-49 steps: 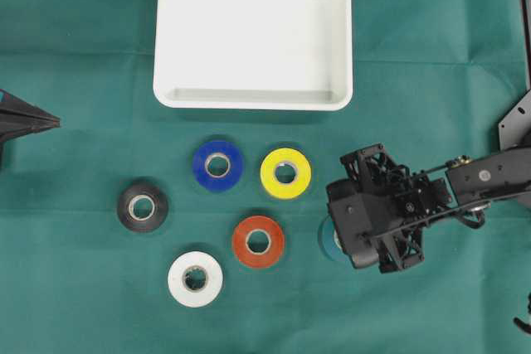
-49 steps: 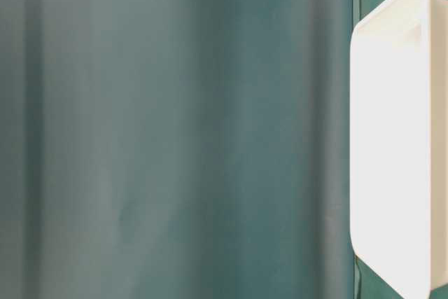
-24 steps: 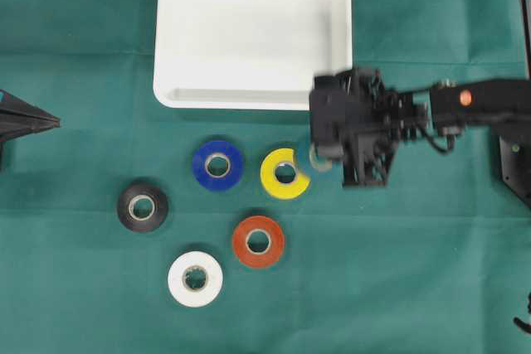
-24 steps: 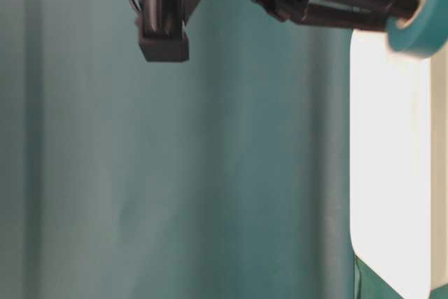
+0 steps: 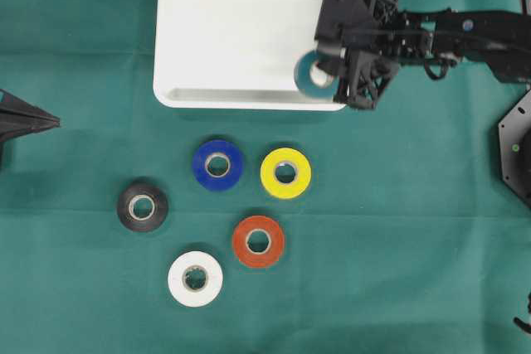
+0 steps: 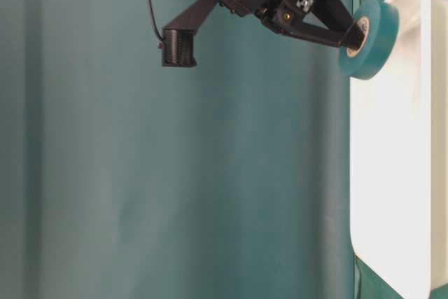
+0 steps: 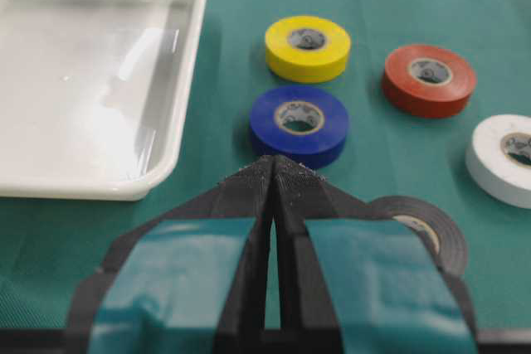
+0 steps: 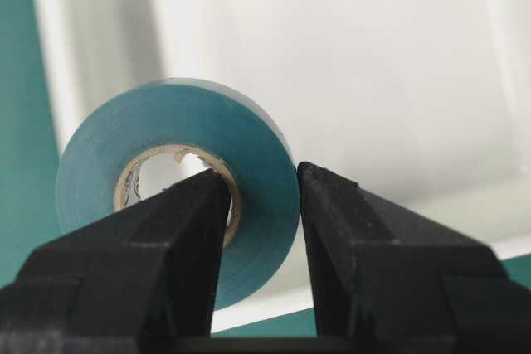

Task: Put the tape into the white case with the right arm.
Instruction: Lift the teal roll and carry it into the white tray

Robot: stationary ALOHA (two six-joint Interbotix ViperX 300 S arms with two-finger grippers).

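Note:
The tape in hand is a teal roll (image 5: 309,73), held tilted above the near right corner of the white case (image 5: 241,31). My right gripper (image 5: 322,69) is shut on the roll's wall, one finger through the core and the other outside (image 8: 264,180). From table level the teal roll (image 6: 367,40) hangs clear above the case rim (image 6: 399,173). The case looks empty inside. My left gripper (image 5: 55,122) rests at the left edge, shut with nothing in it (image 7: 273,163).
Several other rolls lie on the green cloth in front of the case: blue (image 5: 217,165), yellow (image 5: 285,172), black (image 5: 142,206), red (image 5: 258,241) and white (image 5: 195,278). The right arm stretches in from the upper right.
The right gripper has lifted the teal roll from the cloth to the right of the red roll. It has carried the roll away from the front, to above the case's corner. The left arm is still.

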